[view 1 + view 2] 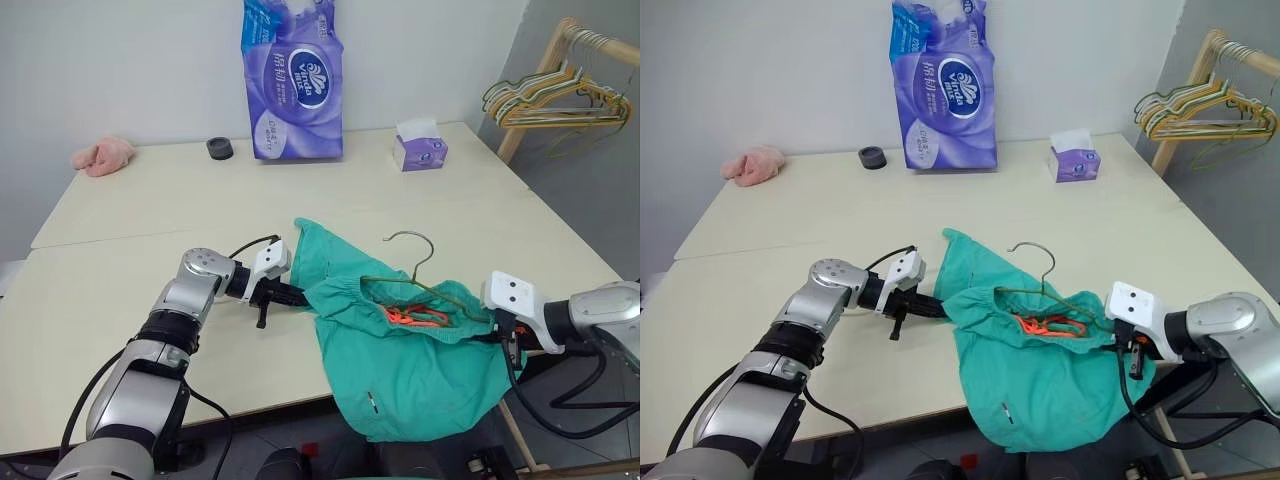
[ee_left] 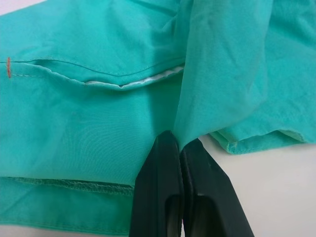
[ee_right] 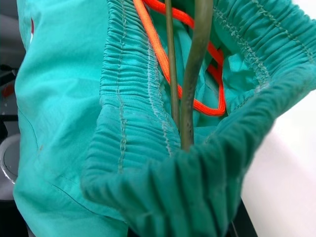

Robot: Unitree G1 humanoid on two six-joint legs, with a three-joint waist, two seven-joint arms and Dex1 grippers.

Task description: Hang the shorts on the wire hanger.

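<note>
Teal shorts [image 1: 410, 370] overhang table edge, wire hanger [image 1: 420, 285] inside waistband.

Even, soft indoor light keeps the pale table [image 1: 150, 210] bright with only faint shadows beneath the shorts [image 1: 420, 370], no glare shows, head views stay sharp throughout, and the close wrist views blur slightly at nearest cloth.

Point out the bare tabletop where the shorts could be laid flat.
Bare table lies between the pink cloth, the tissue pack and the left claw. It is crowded at the near right edge, with the shorts and wire hanger.
</note>
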